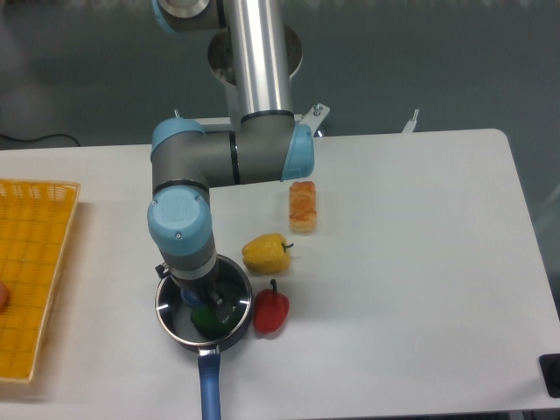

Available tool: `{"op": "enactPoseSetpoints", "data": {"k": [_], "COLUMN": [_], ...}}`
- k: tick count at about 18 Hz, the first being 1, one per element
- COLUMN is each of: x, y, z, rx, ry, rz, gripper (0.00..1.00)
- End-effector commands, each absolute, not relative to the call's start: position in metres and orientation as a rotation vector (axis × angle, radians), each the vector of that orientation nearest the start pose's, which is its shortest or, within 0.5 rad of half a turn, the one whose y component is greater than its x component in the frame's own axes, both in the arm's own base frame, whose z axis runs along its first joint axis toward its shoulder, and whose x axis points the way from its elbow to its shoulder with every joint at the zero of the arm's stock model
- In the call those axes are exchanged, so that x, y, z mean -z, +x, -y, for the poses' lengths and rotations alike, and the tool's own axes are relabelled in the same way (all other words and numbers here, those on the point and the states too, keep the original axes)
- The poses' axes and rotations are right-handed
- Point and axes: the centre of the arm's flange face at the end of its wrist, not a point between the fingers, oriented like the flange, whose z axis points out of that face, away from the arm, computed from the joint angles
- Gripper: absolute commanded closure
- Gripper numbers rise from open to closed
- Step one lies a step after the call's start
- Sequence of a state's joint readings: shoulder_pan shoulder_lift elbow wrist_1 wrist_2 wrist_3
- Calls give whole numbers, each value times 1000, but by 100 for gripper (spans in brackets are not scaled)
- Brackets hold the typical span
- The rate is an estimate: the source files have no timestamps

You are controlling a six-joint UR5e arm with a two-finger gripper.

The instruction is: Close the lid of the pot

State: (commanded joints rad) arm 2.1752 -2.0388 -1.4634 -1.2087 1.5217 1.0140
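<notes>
A small round black pot point(203, 308) sits near the front edge of a white bench point(411, 289), left of centre. Its long blue handle point(209, 389) points straight toward the front edge and is cut off by the bottom of the picture. A thin metal rim rings the top of the pot, and faint reflections suggest the clear glass lid point(229, 306) lies there, though glare and the arm make it hard to say whether it is fully seated. Something green point(203, 317) shows inside the pot.

The gripper point(198, 297) comes straight down over the middle of the pot. The arm's wrist hides its fingers, so whether they are spread or pinching anything cannot be told. Whether the lid's knob shows cannot be told either.

Touching the pot's right side is a red pepper point(270, 311). Just behind it lies a yellow pepper point(266, 253). Farther back, toward the middle of the bench, lies an orange-brown bread-like block point(303, 206).

A shallow yellow basket point(35, 254) stands at the left edge, partly cut off; a small reddish object point(3, 297) shows at its left side. A dark object point(551, 372) is clipped at the front right corner.

The grey and blue arm point(219, 157) rises from the bench's back edge. Behind it is a plain grey-green floor.
</notes>
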Motion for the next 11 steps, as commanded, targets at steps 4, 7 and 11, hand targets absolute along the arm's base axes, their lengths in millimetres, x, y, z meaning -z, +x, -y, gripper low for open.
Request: {"op": "enactPoseSetpoints", "data": {"k": [4,7,11], "x": [-331,-341,-343], "y": [-271,-295,-356], "z": [-600,-571,-527], "rx": [30,24,-4], "ry": [-3052,-3099,-3110], "rz": [-595,-663,-697], "gripper": [0,0,0]}}
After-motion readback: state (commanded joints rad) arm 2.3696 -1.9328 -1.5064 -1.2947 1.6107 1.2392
